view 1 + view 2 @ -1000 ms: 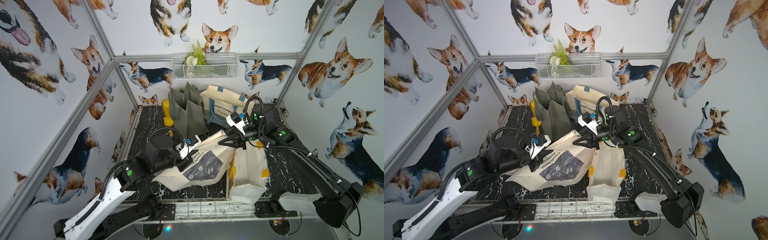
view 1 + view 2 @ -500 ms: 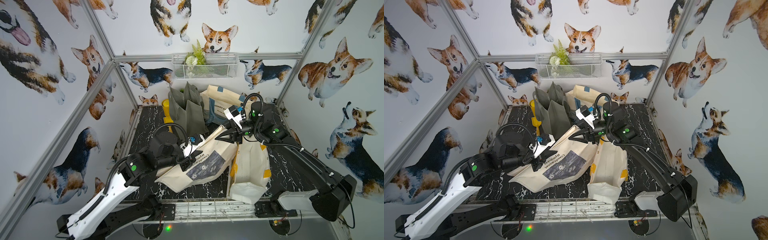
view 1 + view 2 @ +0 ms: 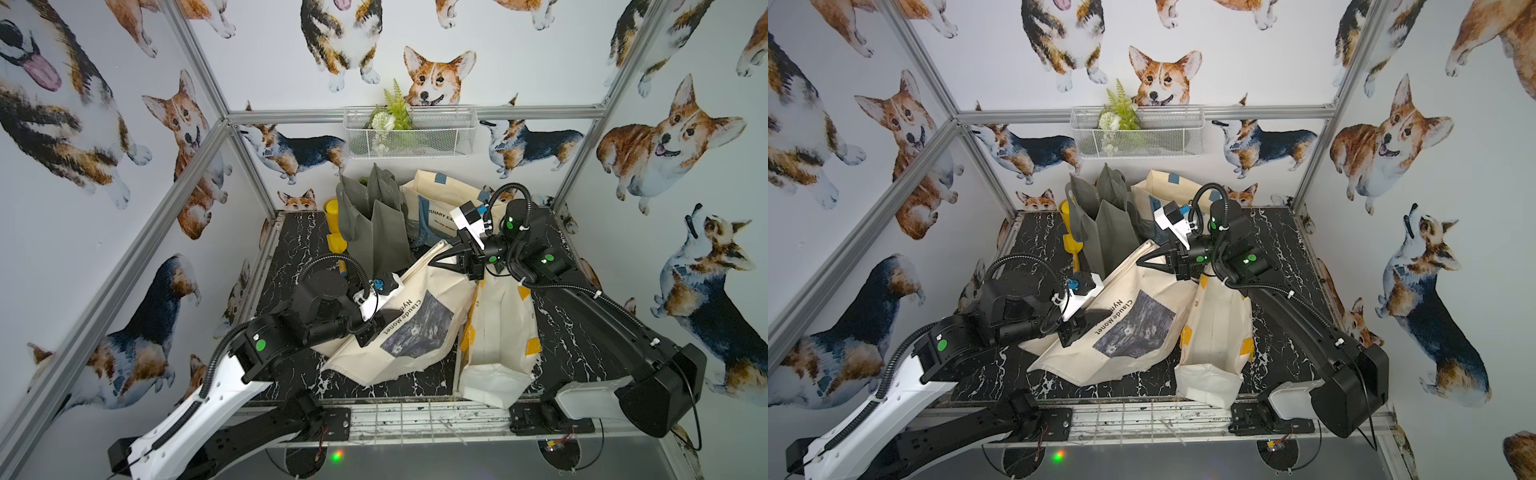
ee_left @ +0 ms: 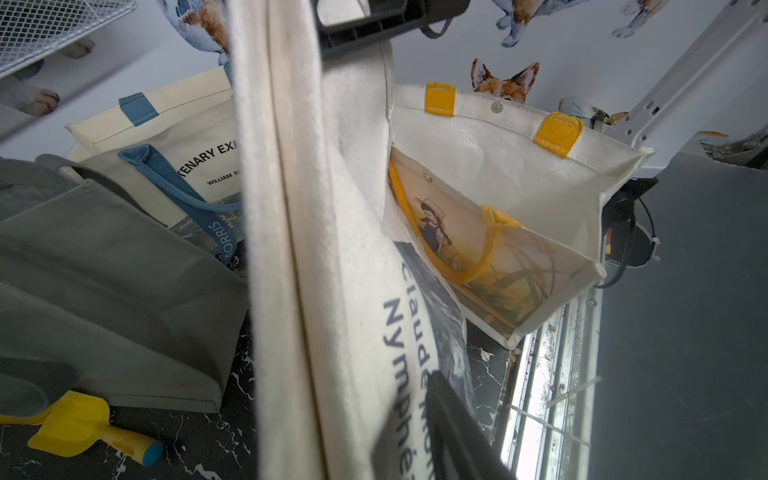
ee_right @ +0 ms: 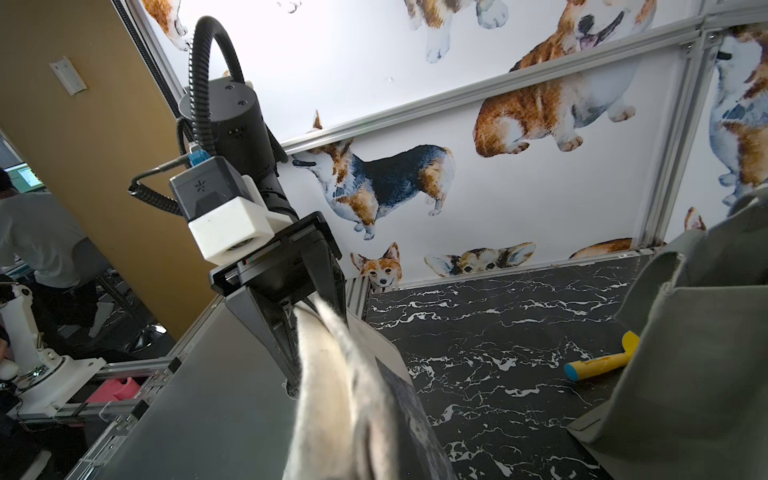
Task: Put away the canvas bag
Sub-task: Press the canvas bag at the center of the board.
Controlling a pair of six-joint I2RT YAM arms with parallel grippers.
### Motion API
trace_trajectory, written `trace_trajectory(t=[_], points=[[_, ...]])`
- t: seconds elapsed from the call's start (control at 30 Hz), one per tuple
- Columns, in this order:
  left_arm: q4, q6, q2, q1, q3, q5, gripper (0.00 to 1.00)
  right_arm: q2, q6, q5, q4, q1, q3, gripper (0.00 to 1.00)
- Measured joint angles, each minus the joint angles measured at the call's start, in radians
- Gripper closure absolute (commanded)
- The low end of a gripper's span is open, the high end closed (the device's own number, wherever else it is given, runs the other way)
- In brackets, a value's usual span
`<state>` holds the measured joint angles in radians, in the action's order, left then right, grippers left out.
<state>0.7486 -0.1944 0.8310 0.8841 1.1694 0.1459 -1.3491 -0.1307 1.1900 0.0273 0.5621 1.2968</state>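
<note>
The canvas bag (image 3: 415,328) is held tilted at the counter's (image 3: 291,249) middle by the clamped right claw (image 3: 434,261), arm stretched forward; its edge is straddled by the left claw (image 3: 372,330) (fingers (image 5: 270,332) seen parted only from the right wrist).

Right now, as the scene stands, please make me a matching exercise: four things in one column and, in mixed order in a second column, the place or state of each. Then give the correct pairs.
Things
1. Monet canvas bag
2. grey bag
3. bag with yellow handles
4. wire basket

Places or states
A. hangs on the back wall
B. stands upright at the front of the table, mouth open
C. cloth pinched in the shut right gripper
D. stands upright at the back of the table

Pairs: 1-C, 2-D, 3-B, 4-A
</note>
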Motion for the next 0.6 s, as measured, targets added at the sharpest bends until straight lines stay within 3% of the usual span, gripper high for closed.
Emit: trace_trajectory(t=[0.13,0.23,0.4,0.6], points=[[0.003,0.043,-0.008,0.000,-0.007,-0.024,1.00,-0.073,0.001,0.029,0.000,0.010,0.074,1.00],[-0.002,0.089,-0.011,0.000,-0.017,-0.044,1.00,-0.128,0.002,0.032,0.000,0.021,0.121,0.93],[-0.026,0.197,-0.045,-0.001,-0.058,-0.074,1.00,-0.213,-0.007,0.028,0.003,0.034,0.204,0.50],[0.023,0.404,-0.177,0.000,-0.102,-0.172,1.00,-0.248,-0.058,-0.040,0.059,0.034,0.266,0.31]])
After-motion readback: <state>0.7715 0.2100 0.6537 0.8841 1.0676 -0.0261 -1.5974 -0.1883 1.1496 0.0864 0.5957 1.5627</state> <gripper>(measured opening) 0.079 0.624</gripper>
